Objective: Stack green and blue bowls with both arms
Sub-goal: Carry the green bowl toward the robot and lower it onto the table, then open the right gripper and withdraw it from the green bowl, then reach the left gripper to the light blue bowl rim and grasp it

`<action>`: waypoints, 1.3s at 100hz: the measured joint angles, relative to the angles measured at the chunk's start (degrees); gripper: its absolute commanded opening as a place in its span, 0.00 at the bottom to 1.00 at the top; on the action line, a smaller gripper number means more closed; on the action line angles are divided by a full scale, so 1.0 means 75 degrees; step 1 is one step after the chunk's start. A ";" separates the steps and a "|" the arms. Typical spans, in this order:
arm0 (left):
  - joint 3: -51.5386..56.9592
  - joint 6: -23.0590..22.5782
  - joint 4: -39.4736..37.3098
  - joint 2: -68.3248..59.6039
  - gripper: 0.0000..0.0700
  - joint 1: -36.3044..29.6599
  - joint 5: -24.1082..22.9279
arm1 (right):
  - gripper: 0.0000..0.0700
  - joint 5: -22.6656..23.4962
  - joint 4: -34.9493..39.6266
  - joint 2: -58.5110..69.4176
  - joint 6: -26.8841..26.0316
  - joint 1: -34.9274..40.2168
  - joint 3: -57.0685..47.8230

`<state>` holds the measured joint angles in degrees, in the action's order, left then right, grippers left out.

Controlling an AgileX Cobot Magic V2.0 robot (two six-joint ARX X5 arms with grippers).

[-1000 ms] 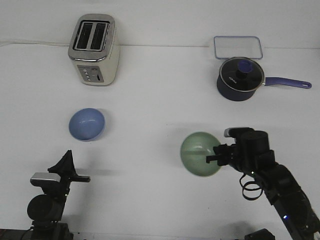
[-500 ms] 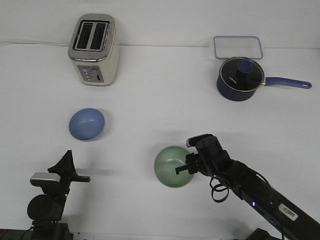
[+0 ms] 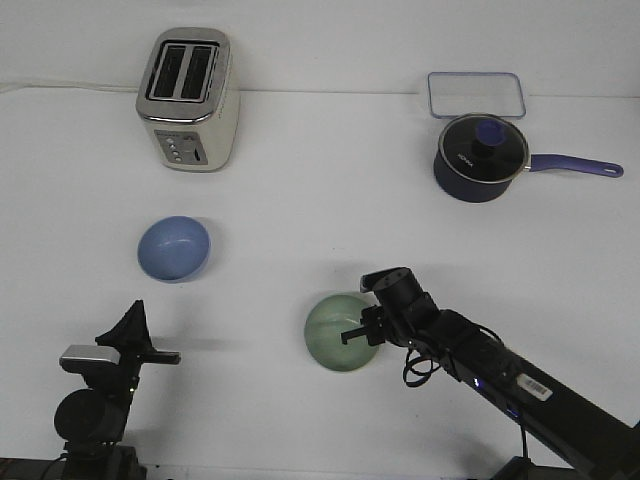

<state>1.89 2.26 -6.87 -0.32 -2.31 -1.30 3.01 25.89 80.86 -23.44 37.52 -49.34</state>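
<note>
The pale green bowl (image 3: pixel 336 333) sits on the white table near the front centre. My right gripper (image 3: pixel 362 333) reaches in from the lower right and is shut on the bowl's right rim. The light blue bowl (image 3: pixel 174 248) rests upright on the table at the left, well apart from the green one. My left gripper (image 3: pixel 128 338) stays at the front left corner, below the blue bowl and not touching it; its black fingers point up and whether they are open does not show.
A cream toaster (image 3: pixel 187 99) stands at the back left. A dark navy saucepan (image 3: pixel 480 158) with a long handle and a clear lidded container (image 3: pixel 477 94) stand at the back right.
My right gripper has carried the green bowl leftward and toward the front, from right of centre to the front centre. In the last half second it barely shifted. The left arm has not moved.
</note>
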 measured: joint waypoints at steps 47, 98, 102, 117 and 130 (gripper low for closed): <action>0.0003 0.0935 -0.0221 0.0000 0.02 0.0000 0.0000 | 0.45 0.0058 -0.0184 -0.0813 0.0160 -0.0064 -0.0058; 0.1699 0.3008 0.2037 -0.0495 0.02 0.0000 -0.0032 | 0.44 -0.1967 -0.0358 -0.5021 0.1559 -0.0160 0.0303; 0.1955 0.3010 0.2162 -0.0790 0.02 0.0003 -0.0032 | 0.44 -0.2113 -0.0382 -0.5365 0.1585 -0.0160 0.0606; 0.3057 0.2996 0.2684 -0.2422 0.02 0.0006 -0.0032 | 0.44 -0.2235 -0.0539 -0.6473 0.1617 -0.0160 0.1871; 0.3978 0.2736 0.2940 -0.4299 0.13 0.0006 -0.0035 | 0.44 -0.2232 -0.0510 -0.7085 0.1475 -0.0160 0.2629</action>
<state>31.73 22.79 15.18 -32.56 -2.26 -1.56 -13.74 22.06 27.73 -12.38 36.32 -29.63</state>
